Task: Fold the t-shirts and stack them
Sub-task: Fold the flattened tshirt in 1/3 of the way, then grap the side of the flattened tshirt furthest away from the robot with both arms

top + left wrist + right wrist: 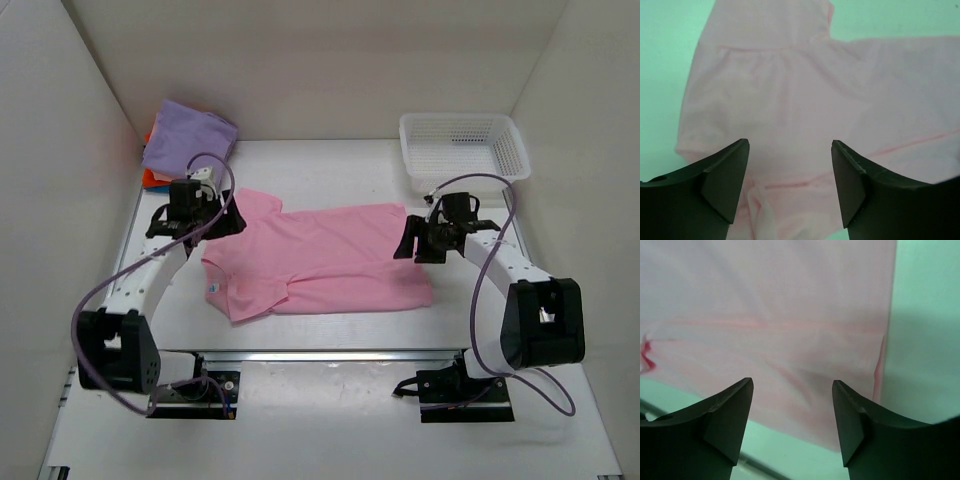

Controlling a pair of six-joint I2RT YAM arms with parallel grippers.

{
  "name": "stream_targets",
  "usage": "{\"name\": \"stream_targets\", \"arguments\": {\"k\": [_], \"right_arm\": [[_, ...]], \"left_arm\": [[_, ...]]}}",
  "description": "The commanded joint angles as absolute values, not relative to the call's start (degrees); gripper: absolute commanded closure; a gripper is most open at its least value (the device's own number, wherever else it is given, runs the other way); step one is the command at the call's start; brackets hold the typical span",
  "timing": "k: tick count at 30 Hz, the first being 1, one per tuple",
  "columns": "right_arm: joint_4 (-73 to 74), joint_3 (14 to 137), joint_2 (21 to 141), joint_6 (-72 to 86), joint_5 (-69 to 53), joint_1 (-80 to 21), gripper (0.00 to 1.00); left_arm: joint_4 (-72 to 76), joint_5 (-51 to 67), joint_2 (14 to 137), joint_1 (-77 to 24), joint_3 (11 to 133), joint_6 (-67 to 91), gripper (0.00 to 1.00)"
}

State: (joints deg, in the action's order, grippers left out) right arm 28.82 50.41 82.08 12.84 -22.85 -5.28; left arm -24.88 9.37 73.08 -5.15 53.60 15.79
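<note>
- The pink shirt (320,260) is spread flat in the middle of the table (330,170), with its collar toward the left edge; its near side is already folded over onto the body.
- The left gripper (790,145) is held wide open over the far-left sleeve (755,100), and nothing is gripped.
- The right gripper (792,382) is likewise wide open and empty above the hem (885,350) near the right edge.
- If only the top layer is pinched, the shirt is likely to be peeled apart rather than folded.
- If the two ends are lifted unevenly, a skewed, wrinkled fold is to be expected.
- The lavender shirt (188,135) and orange shirt (150,178) at the far-left corner could be knocked by a wide left swing.
- The basket (460,117) at the far-right corner could be clipped likewise.
</note>
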Motion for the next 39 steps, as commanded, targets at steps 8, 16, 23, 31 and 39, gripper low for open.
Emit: {"name": "stream_targets", "arguments": {"k": [8,16,23,31,39], "right_arm": [[12.31,57.04,89.98,18.81,-15.21,-5.01,0.36],[9.85,63.01,98.87,19.34,-13.1,-4.13,0.38],[9.58,69.6,105.81,19.95,-12.13,-4.05,0.35],[9.32,74.09,109.95,20.31,-11.69,-4.13,0.35],[8.88,76.46,111.88,20.39,-11.6,-3.69,0.35]], "left_arm": [[-10.99,5.81,99.56,-3.6,68.53,13.45,0.25],[-10.64,-1.65,112.49,-3.78,78.22,8.71,0.26],[-17.04,-1.16,118.9,-3.69,86.11,9.15,0.26],[-26.19,3.86,123.22,-4.75,92.46,5.19,0.61],[-25.75,5.01,120.51,-4.04,89.39,5.63,1.0]]}}
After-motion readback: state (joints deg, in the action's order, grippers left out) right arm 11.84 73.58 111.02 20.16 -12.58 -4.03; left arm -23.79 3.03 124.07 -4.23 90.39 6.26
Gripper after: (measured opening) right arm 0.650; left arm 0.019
